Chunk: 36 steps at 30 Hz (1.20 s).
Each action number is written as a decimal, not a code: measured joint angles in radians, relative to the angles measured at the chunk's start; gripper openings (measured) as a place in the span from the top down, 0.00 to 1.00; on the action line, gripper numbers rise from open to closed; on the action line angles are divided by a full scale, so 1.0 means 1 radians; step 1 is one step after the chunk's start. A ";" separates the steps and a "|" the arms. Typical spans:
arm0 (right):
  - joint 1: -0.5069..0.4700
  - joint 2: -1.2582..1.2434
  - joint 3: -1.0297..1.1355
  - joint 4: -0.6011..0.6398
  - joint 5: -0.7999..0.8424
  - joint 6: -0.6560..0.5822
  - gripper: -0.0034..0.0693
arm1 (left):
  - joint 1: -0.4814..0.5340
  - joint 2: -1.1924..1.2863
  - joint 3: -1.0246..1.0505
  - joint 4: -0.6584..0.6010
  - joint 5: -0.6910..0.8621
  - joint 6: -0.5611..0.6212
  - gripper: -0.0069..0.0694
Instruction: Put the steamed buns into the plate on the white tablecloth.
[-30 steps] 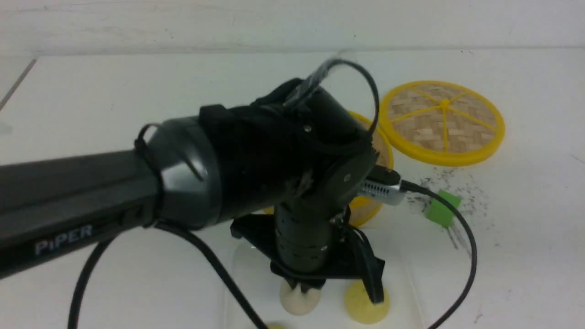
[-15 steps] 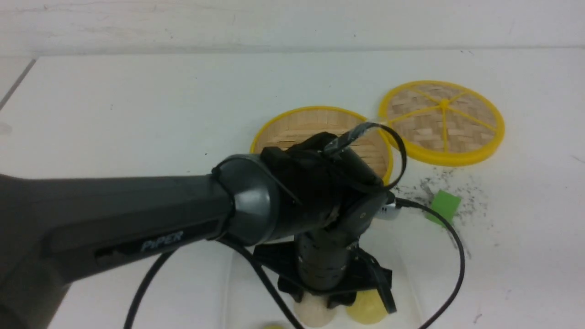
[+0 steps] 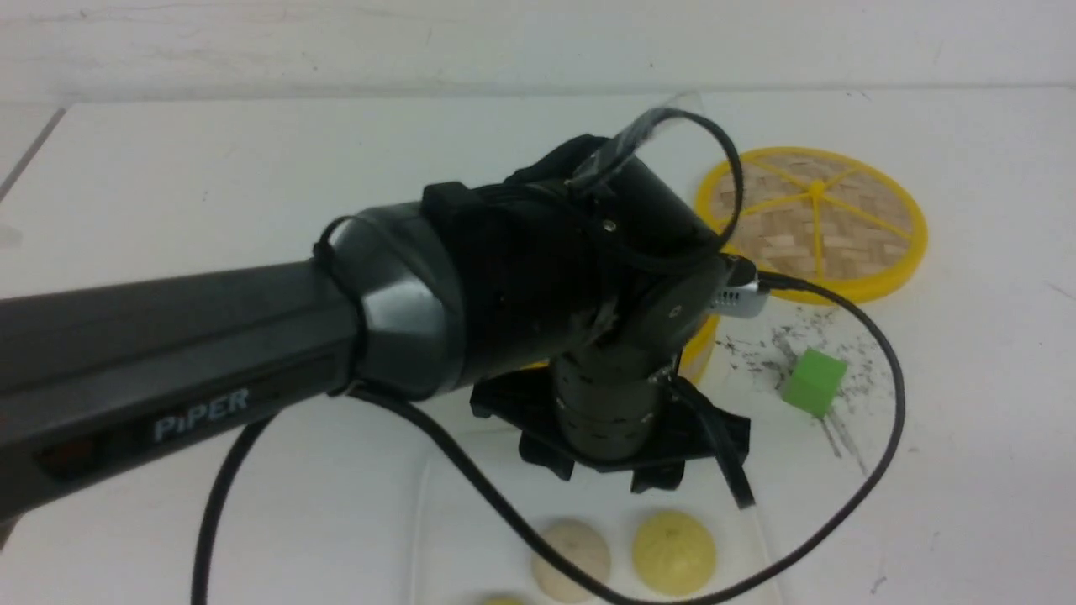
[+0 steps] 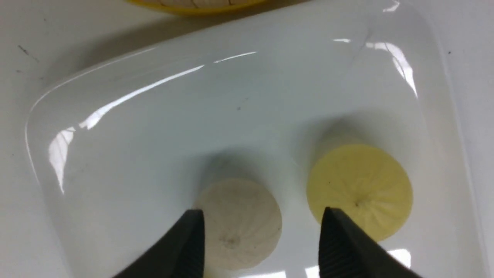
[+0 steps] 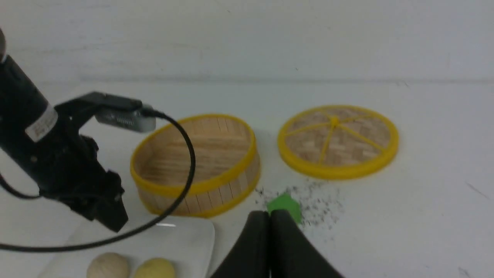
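The off-white steamed bun (image 3: 573, 546) and the pale yellow steamed bun (image 3: 674, 552) sit side by side in the glossy white plate (image 3: 437, 521) on the white tablecloth (image 3: 252, 168). My left gripper (image 3: 647, 487) hangs open and empty just above them. In the left wrist view the gripper (image 4: 261, 211) has its fingers (image 4: 339, 239) spread over the off-white bun (image 4: 239, 222), with the yellow bun (image 4: 359, 189) beside it in the plate (image 4: 154, 127). My right gripper (image 5: 270, 214) is shut and empty, off to the plate's right, high above the table.
The yellow-rimmed bamboo steamer (image 5: 195, 164) stands empty behind the plate, mostly hidden by my left arm in the front view. Its woven lid (image 3: 813, 223) lies flat to the right. A green cube (image 3: 813, 382) sits among dark specks right of the steamer.
My left gripper went down to the plate with the off-white bun, let it go, and has risen clear. Both buns now lie uncovered in the plate.
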 joint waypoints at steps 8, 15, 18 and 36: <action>0.000 0.059 0.221 0.016 -0.286 -0.020 0.97 | -0.002 0.000 0.000 0.029 0.013 0.036 0.82; 0.000 0.061 0.261 0.017 -0.341 -0.020 0.97 | -0.002 0.000 0.000 0.064 0.012 0.039 0.91; 0.000 0.061 0.261 0.017 -0.332 -0.020 0.97 | -0.002 0.000 0.000 0.064 0.001 0.039 0.91; -0.120 0.011 0.486 -0.028 -0.345 -0.020 0.96 | -0.001 -0.079 0.000 0.108 0.086 0.157 0.91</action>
